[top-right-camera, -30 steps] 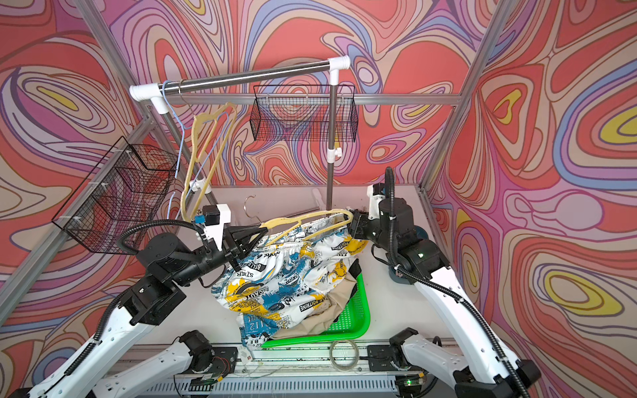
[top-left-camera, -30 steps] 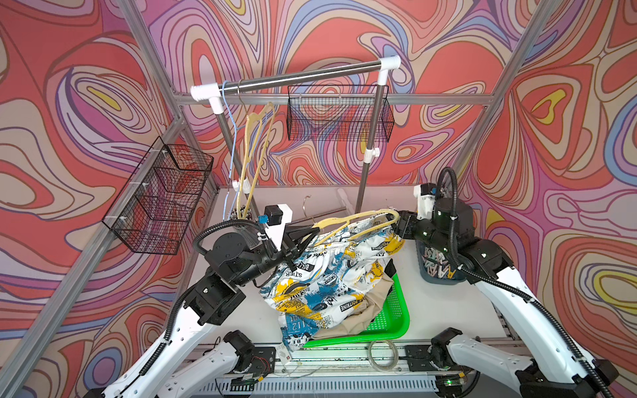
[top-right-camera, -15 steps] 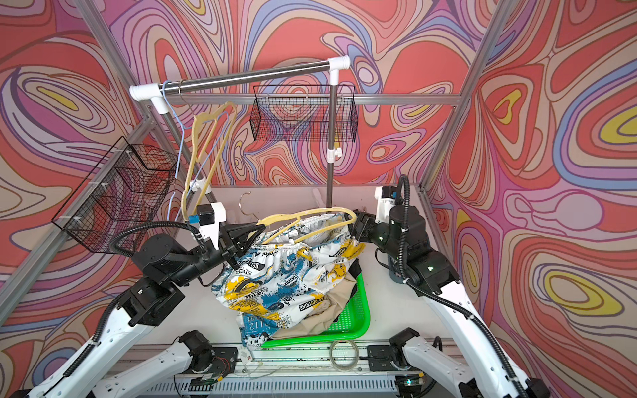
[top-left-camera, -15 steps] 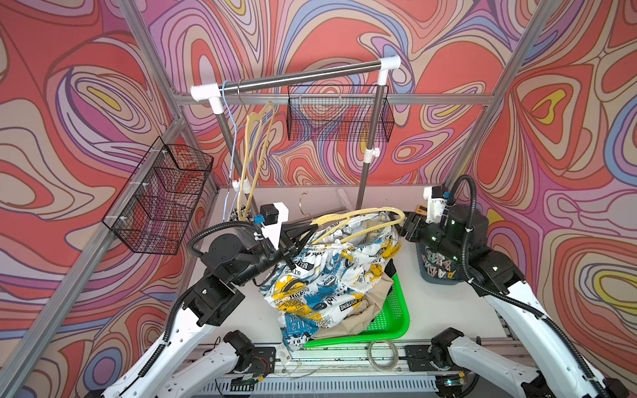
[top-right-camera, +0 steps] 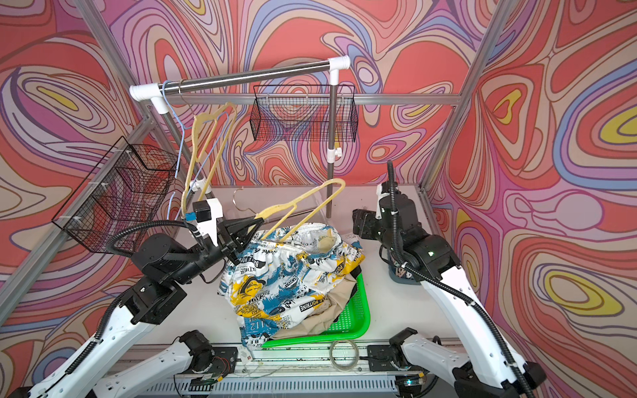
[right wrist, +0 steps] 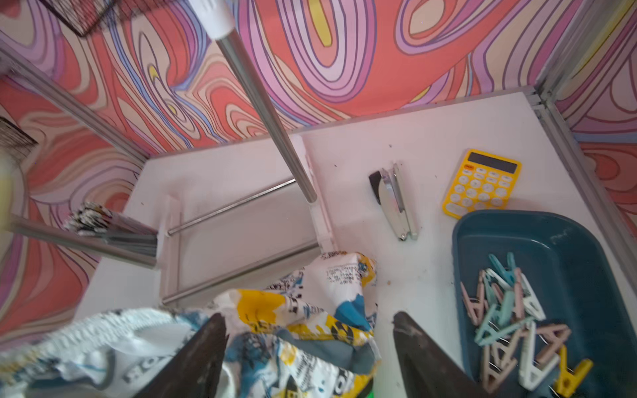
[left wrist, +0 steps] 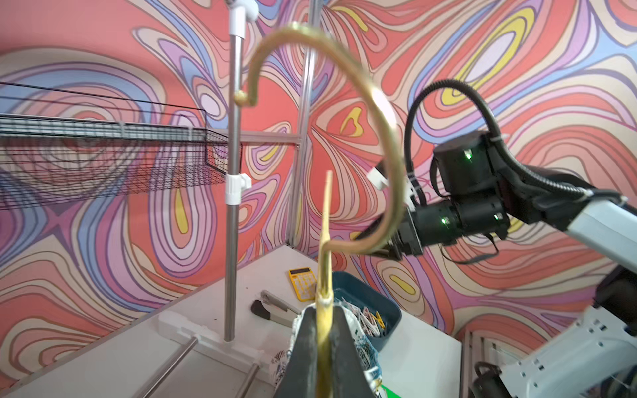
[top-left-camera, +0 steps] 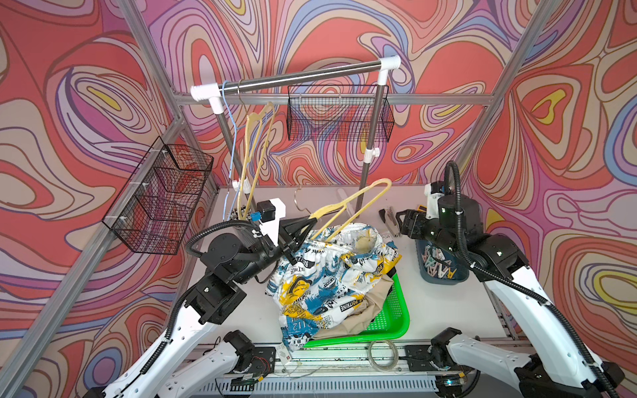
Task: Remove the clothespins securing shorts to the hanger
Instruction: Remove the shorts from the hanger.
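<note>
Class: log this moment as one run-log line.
left gripper: shut on hanger | right gripper: open, near bin | shorts: on hanger

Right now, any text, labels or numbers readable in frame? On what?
"POITRINE": on the printed shorts, lower part, in both top views.
"112": same shorts, near the bottom edge.
Rest of the print on the shorts: crumpled or too small to read.
Calculator keys and display: blurred, unreadable.
Nothing else carries legible text.
</note>
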Available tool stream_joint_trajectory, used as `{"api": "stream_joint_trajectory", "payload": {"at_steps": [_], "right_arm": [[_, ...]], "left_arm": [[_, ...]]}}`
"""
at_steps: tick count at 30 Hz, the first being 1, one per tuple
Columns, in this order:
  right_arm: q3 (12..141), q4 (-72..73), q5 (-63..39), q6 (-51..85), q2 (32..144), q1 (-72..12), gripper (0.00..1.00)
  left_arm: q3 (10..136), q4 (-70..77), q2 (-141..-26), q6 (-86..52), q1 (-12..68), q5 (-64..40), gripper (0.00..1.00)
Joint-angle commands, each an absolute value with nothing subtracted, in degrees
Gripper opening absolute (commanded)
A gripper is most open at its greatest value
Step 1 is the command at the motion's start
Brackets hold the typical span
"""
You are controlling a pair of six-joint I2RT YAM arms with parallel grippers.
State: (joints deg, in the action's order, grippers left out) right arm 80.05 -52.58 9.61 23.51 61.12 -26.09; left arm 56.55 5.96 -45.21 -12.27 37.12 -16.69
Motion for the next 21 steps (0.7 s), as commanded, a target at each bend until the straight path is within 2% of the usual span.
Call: {"api": "stream_joint_trajectory", "payload": {"at_steps": [1,9,13,16,21], "right_arm": [[82.5,-58.5,10.3,20.9,59.7,-25.6,0.84],[77.9,-50.4,-7.2,19.9,58.2,-25.6,0.85],[68.7,-32.8,-23.7,23.7,55.9,-26.9,0.85],[65.6,-24.8,-25.9,22.6,55.1,-32.2,0.85],[66.8,-23.2,-21.5,14.7,59.0,-43.6,0.85]], "left_arm": [[57.4,12.7,-44.1,-12.2,37.0,-12.1,0.0],[57.8,15.0,-45.4,-13.1,37.0,-13.3,0.0],[59.1,17.0,-47.1,-15.0,37.0,-14.8,0.0],[59.9,17.4,-48.1,-15.8,37.0,-16.1,0.0],[61.1,17.0,-50.1,-18.1,37.0,-18.8,0.0]]}}
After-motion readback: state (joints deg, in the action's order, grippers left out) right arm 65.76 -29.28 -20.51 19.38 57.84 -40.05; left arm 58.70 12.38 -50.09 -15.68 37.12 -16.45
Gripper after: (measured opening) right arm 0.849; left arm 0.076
